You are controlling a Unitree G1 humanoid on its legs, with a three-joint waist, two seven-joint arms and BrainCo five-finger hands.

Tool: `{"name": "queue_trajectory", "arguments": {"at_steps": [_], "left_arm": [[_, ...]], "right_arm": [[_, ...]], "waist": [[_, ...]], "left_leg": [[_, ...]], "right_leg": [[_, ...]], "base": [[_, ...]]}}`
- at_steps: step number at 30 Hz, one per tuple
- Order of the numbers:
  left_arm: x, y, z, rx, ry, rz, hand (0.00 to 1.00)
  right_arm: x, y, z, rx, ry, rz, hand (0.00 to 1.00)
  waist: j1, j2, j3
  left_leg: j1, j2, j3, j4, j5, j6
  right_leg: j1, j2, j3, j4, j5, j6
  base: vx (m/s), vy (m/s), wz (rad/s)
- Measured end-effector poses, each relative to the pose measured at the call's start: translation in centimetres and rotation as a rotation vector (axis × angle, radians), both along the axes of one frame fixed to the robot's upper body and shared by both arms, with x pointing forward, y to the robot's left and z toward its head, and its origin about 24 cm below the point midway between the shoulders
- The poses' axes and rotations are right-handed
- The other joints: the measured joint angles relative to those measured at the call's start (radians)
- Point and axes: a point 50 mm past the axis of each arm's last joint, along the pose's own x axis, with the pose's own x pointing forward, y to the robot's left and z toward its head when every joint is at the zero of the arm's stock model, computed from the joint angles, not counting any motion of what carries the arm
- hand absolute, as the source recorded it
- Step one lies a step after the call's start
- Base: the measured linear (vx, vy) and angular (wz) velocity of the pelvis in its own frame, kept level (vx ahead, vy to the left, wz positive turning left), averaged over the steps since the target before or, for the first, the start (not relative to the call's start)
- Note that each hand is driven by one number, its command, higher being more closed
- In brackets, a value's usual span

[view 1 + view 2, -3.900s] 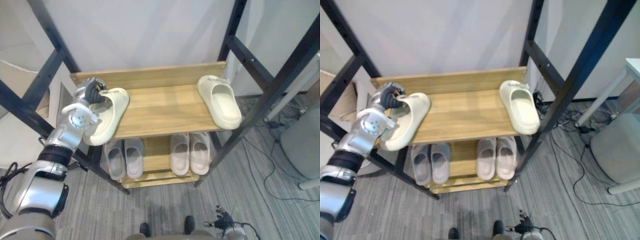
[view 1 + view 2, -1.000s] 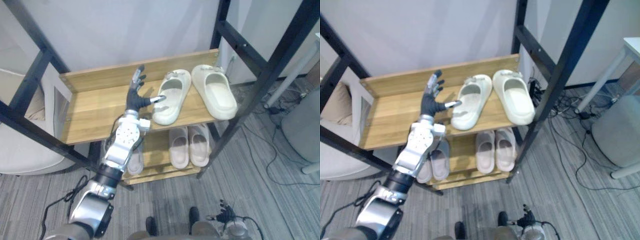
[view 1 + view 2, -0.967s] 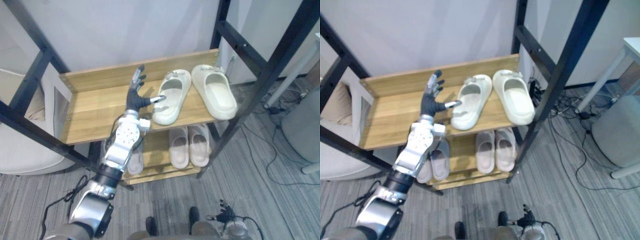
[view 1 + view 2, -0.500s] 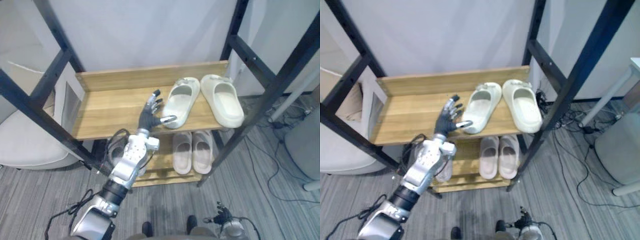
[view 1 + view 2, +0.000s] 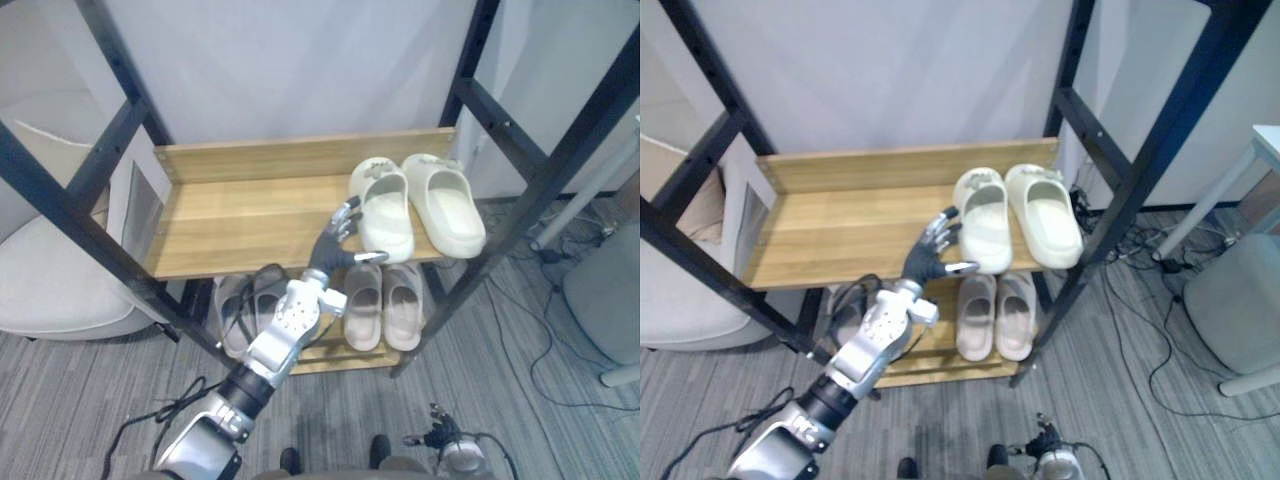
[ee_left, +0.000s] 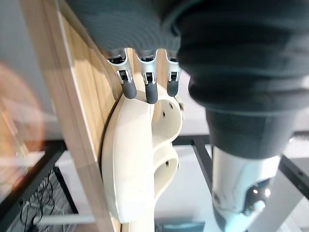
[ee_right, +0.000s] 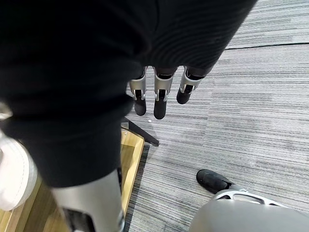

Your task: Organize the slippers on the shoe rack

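The scene looks bright and even to me. The plain white wall (image 5: 300,70) at 12 o'clock is the brightest area, and I see no glare on it. The light wooden top shelf (image 5: 230,215) is evenly lit. The pair of cream foam slippers (image 5: 388,215) at its 3 o'clock end throws only a thin, soft shadow. The pale grey slippers (image 5: 365,305) at 6 o'clock lie in dimmer shade under that board.

In the left wrist view the left hand (image 6: 145,29) has a ribbed cover that is almost black against a bright background. A pale orange patch (image 6: 17,125) there is blurred, and I cannot tell what it is.
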Motion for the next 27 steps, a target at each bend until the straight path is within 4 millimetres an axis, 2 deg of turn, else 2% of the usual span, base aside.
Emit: {"name": "queue_trajectory", "arguments": {"at_steps": [8,20,24,27], "left_arm": [[0.6,-0.5,0.1,0.009,0.005,0.010,0.00],[2.2,1.3,0.8,0.022,-0.014,0.077,0.00],[2.1,1.6,1.5,0.020,-0.038,0.073,0.00],[1.2,1.7,3.0,-0.034,-0.089,0.032,0.00]], "right_arm": [[-0.1,-0.1,0.0,-0.008,0.001,-0.007,0.00],[0.0,0.0,0.0,-0.011,-0.004,-0.011,0.00],[0.5,0.1,0.1,-0.009,-0.015,-0.005,0.00],[1.1,0.4,0.3,-0.001,-0.029,0.000,0.00]], "waist": [[-0.001,-0.002,-0.002],[-0.003,-0.004,-0.003],[-0.002,-0.004,-0.003],[-0.001,-0.004,-0.003]], "left_leg": [[-0.002,0.001,0.017,-0.002,-0.005,-0.007],[0.004,0.002,0.040,-0.004,-0.007,-0.004],[0.003,0.001,0.036,-0.004,-0.008,-0.002],[0.002,-0.001,0.025,-0.004,-0.008,-0.001]], "right_leg": [[-0.015,0.000,0.012,0.000,-0.004,0.005],[-0.019,0.003,0.037,0.000,0.002,0.000],[-0.018,0.002,0.033,0.000,0.002,0.000],[-0.016,0.001,0.027,0.000,0.002,0.001]], "base": [[-0.01,-0.001,-0.04],[0.01,-0.002,-0.06],[0.00,-0.001,0.01],[-0.01,-0.004,0.04]]}}
